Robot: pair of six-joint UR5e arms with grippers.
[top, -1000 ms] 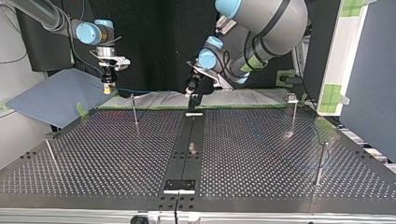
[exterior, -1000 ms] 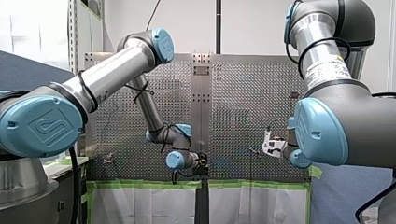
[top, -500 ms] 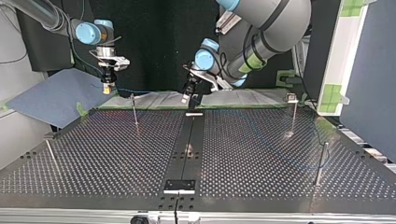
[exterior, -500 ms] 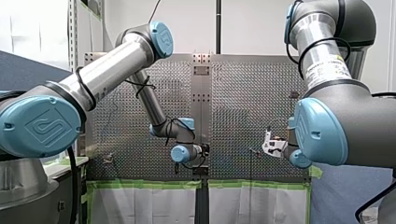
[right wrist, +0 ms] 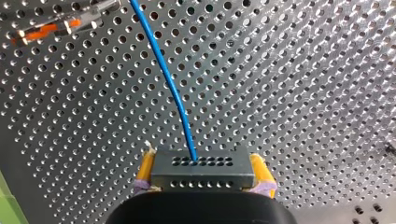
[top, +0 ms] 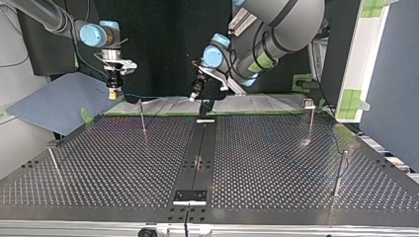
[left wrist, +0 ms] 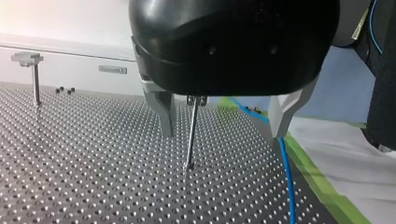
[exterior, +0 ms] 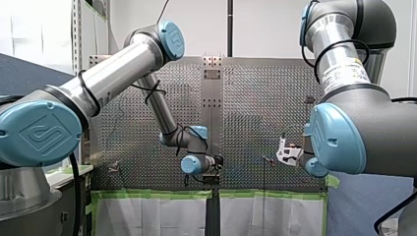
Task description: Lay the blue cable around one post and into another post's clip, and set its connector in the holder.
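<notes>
**Left jaws off the cable**

Right jaws pinch the connector (right wrist: 203, 173), blue cable (right wrist: 170, 88) running ahead over the tabletop (right wrist: 303, 93). Left jaws spread, empty, a post (left wrist: 191, 135) seen between them. Risk, I judge: closing there grabs air, not cable.

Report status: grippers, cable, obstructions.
Left gripper jaws open, empty. Right gripper shut on connector, blue cable trailing from it. Post stands ahead of left gripper.

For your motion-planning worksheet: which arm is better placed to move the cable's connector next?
Probably my right arm: my right gripper is shut on the connector, blue cable leading from it. My left gripper is open, empty, facing a post.
</notes>
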